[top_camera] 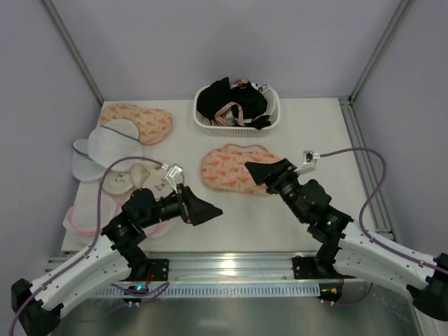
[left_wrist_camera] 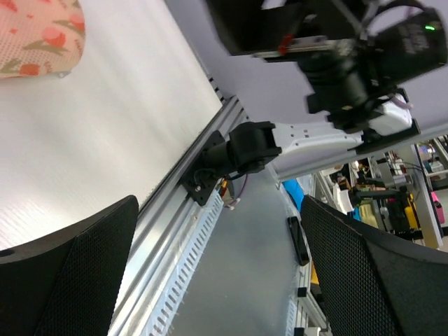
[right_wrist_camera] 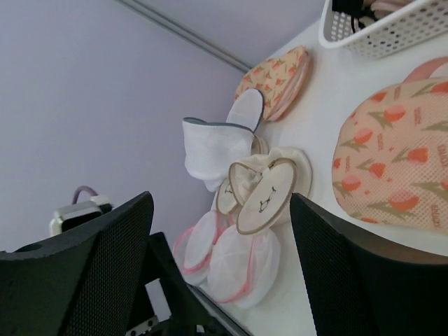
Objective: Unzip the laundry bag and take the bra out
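1. A white slatted basket (top_camera: 238, 129) is set at the far edge of the table (top_camera: 280, 217), and black garments (top_camera: 221, 98) are piled in it.
2. A peach printed bag (top_camera: 138, 120) is laid well left of the basket.
3. White mesh domed bags (top_camera: 112, 145) are heaped left of the basket, nearer the front.
4. Cream round bags (top_camera: 133, 178) and pink-rimmed bags (top_camera: 82, 215) are stacked farthest from the basket.

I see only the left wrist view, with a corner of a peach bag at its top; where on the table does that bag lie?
Observer: The bag lies mid-table, just in front of the basket.
Operator: Thank you. Is the right tool on it?
Observer: The right tool is open high above the bag's right end, holding nothing.
Operator: Is there another such bag?
Observer: Yes, a second peach bag lies at the back left.
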`<state>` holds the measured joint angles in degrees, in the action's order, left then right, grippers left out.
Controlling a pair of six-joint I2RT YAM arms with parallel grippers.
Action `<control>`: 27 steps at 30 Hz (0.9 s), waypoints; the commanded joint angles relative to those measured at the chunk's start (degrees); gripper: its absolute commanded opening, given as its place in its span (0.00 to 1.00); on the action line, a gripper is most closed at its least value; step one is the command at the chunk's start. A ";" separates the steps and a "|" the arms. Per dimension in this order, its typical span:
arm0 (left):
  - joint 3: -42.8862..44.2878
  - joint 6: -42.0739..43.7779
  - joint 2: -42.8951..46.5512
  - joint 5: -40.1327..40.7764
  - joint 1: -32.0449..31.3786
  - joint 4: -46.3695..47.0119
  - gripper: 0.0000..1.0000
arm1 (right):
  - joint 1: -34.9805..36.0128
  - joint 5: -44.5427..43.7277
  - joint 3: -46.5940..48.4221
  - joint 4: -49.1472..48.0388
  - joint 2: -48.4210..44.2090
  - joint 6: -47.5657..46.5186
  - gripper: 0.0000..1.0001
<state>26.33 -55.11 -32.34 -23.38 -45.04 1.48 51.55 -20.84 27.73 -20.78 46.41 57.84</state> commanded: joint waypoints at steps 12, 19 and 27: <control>3.11 -16.07 -36.54 38.31 -17.62 22.33 1.00 | 0.48 -23.63 14.99 50.65 -11.87 -9.94 0.82; 10.85 -22.66 -56.94 48.15 -20.00 30.24 1.00 | 0.66 -24.77 16.48 59.09 -16.26 -12.23 0.82; 16.30 -26.00 -67.41 58.35 -19.74 32.18 1.00 | 0.66 -25.56 16.31 65.16 -24.79 -13.20 0.82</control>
<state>40.38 -78.52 -96.86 26.96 -64.77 29.08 51.96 -44.21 42.28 40.66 22.83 46.15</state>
